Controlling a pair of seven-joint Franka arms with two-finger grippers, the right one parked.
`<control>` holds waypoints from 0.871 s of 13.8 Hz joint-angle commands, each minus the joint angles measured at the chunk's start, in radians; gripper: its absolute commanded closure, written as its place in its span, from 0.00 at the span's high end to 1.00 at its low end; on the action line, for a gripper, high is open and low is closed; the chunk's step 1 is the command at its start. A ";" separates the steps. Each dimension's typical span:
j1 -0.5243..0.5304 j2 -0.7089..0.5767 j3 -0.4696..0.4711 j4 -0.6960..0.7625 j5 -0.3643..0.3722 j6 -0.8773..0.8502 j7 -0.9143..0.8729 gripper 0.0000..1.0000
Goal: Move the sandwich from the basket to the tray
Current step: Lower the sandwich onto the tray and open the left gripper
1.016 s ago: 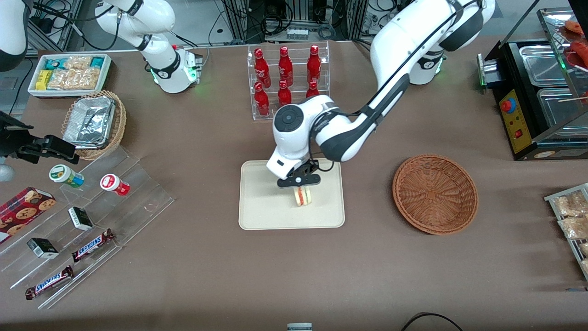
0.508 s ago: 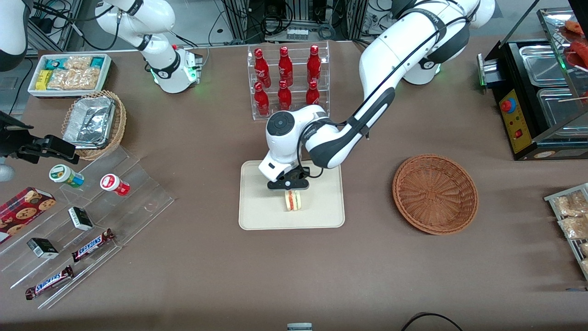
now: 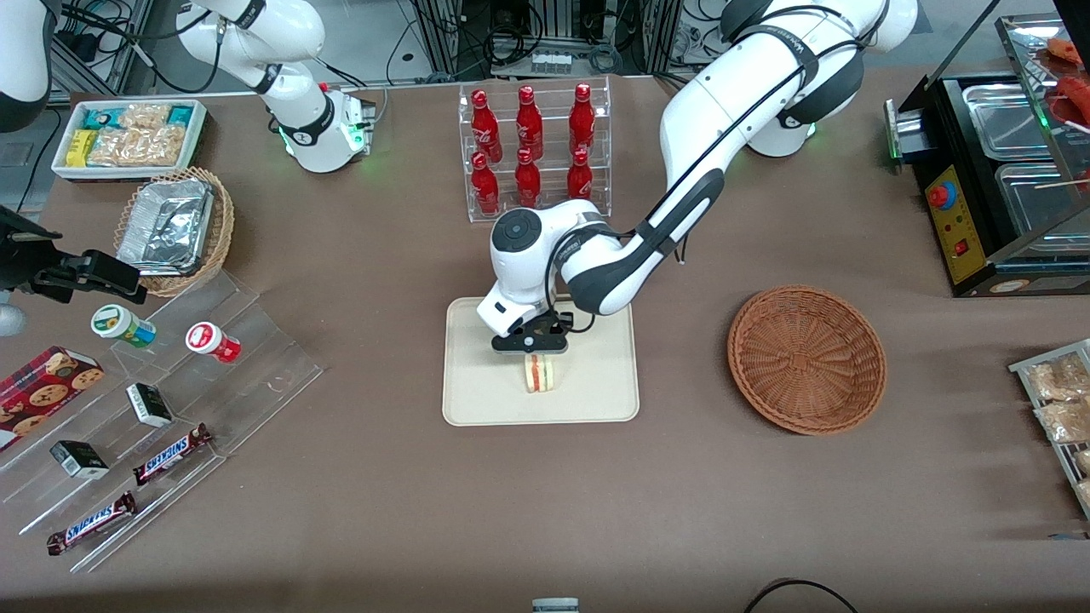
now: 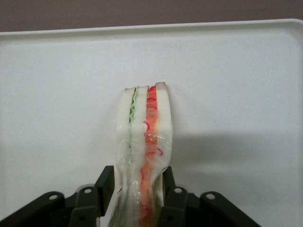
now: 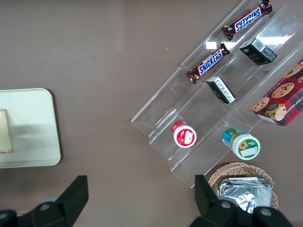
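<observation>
On the flat cream-white rectangular tray (image 3: 477, 383), the black two-finger gripper (image 3: 530, 343) stands clamped on the small triangular sandwich (image 3: 540, 373) of pale bread with red and green filling, which hangs upright, low over the tray's middle. The soft wedge already bows between the fingers (image 4: 174, 198) (its clear wrap looks slippery), but opening them leaves it standing on a narrow edge. Toward the working arm's end, the round reddish-brown woven wicker basket (image 3: 806, 358) sits empty. Everything rests on a brown tabletop (image 3: 545, 502), with a clear rack of red bottles (image 3: 535, 145) farther from the camera than the tray.
</observation>
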 commanded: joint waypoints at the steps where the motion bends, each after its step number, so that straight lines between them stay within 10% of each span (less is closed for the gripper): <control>1: -0.002 -0.007 0.001 0.031 0.011 -0.015 -0.014 0.99; 12: 0.154 -0.353 0.001 0.021 -0.238 -0.378 -0.011 0.99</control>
